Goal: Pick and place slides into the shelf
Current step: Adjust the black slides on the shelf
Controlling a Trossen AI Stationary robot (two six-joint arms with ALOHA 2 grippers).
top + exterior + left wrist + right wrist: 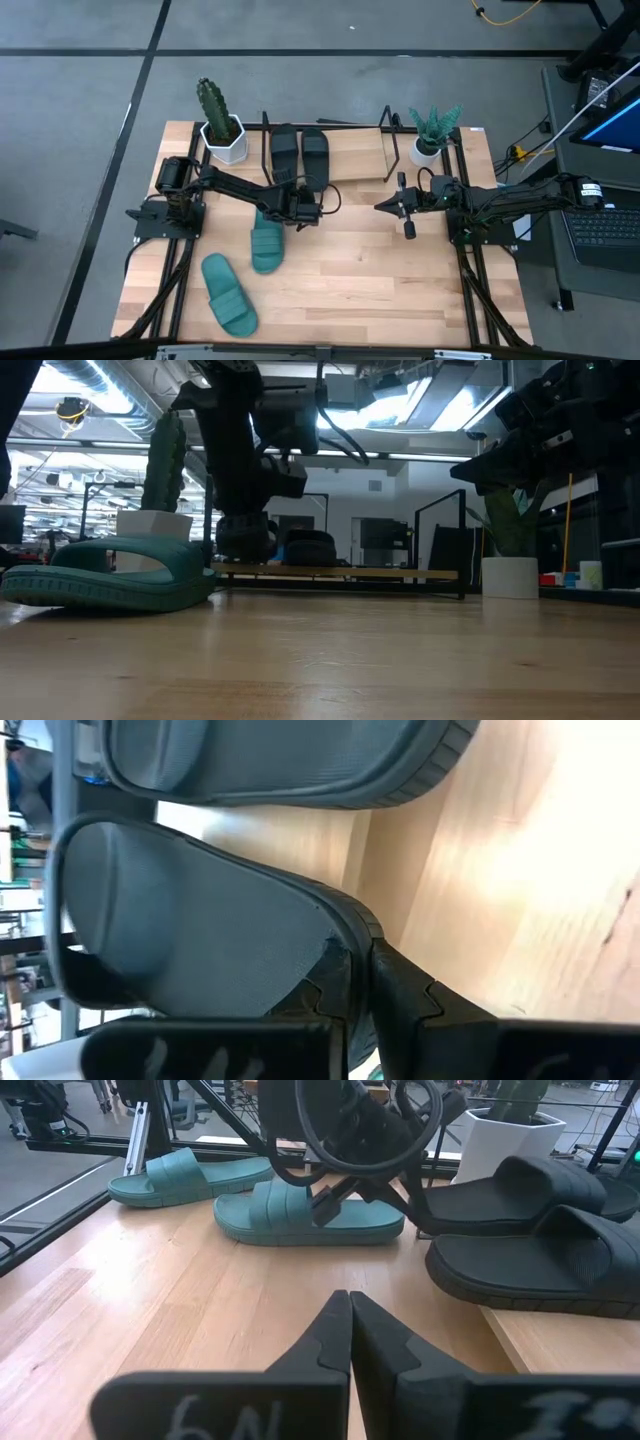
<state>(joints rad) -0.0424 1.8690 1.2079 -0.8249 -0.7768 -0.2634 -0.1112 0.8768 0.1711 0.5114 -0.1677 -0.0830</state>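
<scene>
Shelf: the shelf (345,152) stands along the far edge of the worktop (350,270), between two white plant pots; its right half is bare board.
Black slides: two black slides (298,152) lie side by side on the shelf's left half.
Teal slides: one teal slide (266,243) lies mid-worktop just in front of the shelf; the other teal slide (229,293) lies near the front left corner, well apart from it.
Open room: the centre and right of the worktop are free.
Left gripper: the left gripper (305,207) sits at the heels of the black slides, above the nearer teal slide's end; jaws closed on the heel edge of the left black slide.
Right gripper: the right gripper (385,206) hovers right of centre, jaws closed and empty.
Writing: white marks on the right gripper's body, cut off, unreadable.
Hidden: the low view shows the shelf's contents only as dark shapes.
</scene>
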